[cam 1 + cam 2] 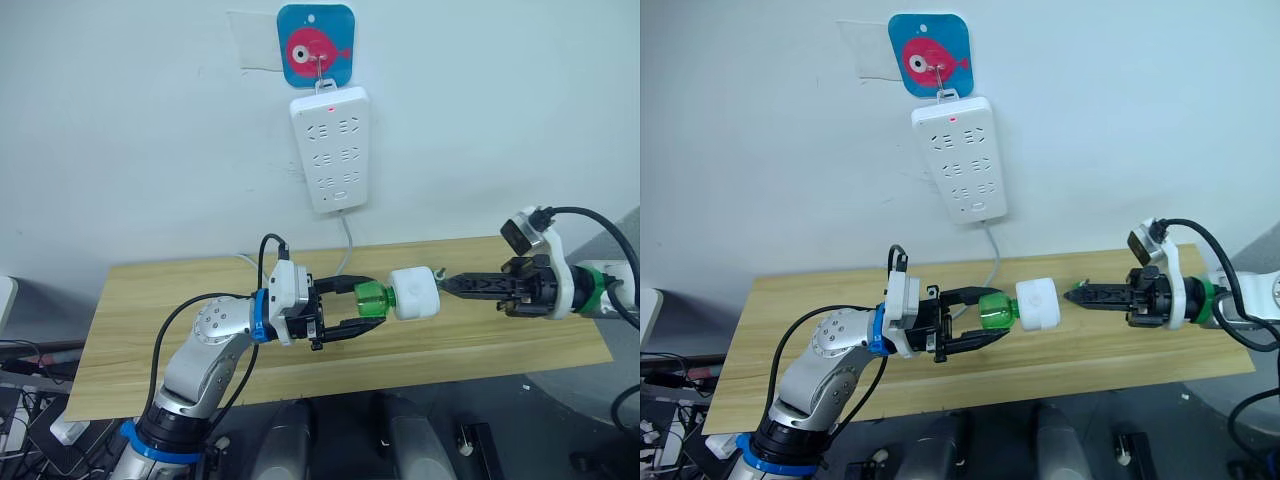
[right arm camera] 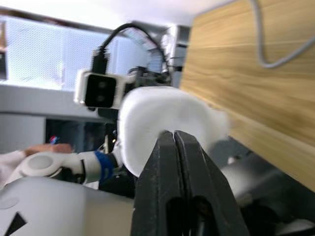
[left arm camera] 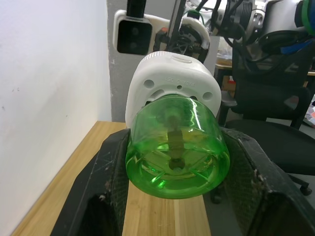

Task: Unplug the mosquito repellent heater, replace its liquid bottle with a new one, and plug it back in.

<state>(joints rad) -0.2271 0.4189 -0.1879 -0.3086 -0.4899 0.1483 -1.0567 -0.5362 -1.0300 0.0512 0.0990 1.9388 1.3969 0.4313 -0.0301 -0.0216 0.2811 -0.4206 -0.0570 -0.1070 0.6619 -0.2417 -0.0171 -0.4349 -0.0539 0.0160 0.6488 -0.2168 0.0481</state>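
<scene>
There is hardly any writing to read from where I stand. The white heater (image 3: 171,83) has a short line of raised lettering moulded into its casing just above the green bottle (image 3: 177,147), but the characters are too faint to make out. The blue square sticker (image 1: 316,45) on the wall carries a pink fish drawing, no words.

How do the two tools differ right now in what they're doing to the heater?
The left tool is shut on the green bottle, one finger on each side of it; the right tool has its fingers pressed together, tips at the heater's far end. The left comes from the bottle side, the right from opposite. Both are held above the table.
</scene>
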